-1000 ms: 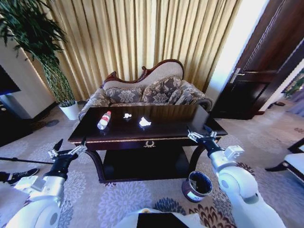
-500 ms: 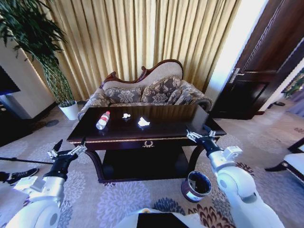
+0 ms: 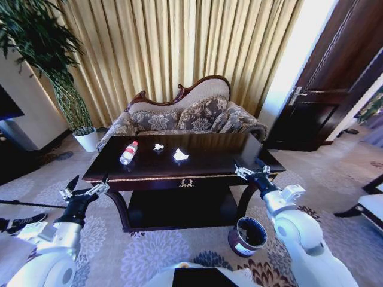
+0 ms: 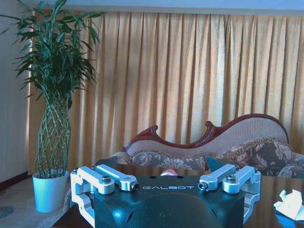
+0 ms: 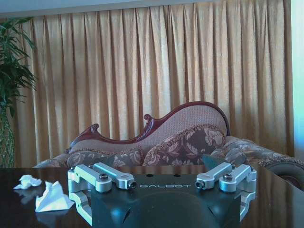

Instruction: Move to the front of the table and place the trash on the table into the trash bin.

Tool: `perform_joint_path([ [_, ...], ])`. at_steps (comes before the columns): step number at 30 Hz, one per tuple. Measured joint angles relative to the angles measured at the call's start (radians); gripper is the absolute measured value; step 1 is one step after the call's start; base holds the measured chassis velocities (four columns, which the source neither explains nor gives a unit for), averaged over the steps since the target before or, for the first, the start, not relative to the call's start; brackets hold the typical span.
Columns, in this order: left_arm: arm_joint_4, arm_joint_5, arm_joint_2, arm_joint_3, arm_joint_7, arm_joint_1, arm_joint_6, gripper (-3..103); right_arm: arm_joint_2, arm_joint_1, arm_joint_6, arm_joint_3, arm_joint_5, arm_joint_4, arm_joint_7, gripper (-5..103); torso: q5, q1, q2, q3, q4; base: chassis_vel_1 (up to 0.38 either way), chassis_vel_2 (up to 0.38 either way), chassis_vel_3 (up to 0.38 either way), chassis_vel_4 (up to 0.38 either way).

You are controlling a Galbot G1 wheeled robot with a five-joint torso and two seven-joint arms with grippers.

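The dark glossy table stands ahead of me. On its left half lie the trash: a clear bottle with a red label, a small white paper wad and a larger crumpled paper. The round dark trash bin sits on the carpet by the table's front right leg. My left gripper hovers open off the table's front left corner. My right gripper is open at the front right corner. The right wrist view shows both paper wads on the tabletop beyond its open gripper; the left gripper faces the bottle.
A patterned sofa stands behind the table before gold curtains. A tall plant in a white pot is at the back left, a dark wooden door at the right. A chair edge shows at far right. Patterned carpet surrounds the table.
The whole head picture has shifted slightly, the table sitting a little further left: the camera moved. Both arms keep the same pose and the trash lies as before.
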Motion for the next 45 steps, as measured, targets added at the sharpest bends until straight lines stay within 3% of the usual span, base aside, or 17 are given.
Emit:
perform_joint_path([
  [41, 0.0, 0.0, -0.01, -0.003, 0.008, 0.007, -0.002, 100, 0.001, -0.015, 0.018, -0.006, -0.019, -0.005, -0.028, 100, 0.0, 0.0, 0.0, 0.0, -0.0001, -0.053, 0.049, 0.053, -0.053],
  [45, 0.0, 0.0, -0.009, -0.012, 0.007, 0.023, -0.016, 100, -0.049, -0.015, -0.029, -0.017, 0.064, 0.015, -0.042, 100, 0.0, 0.0, 0.0, 0.0, 0.0, 0.0, 0.0, 0.0, 0.0],
])
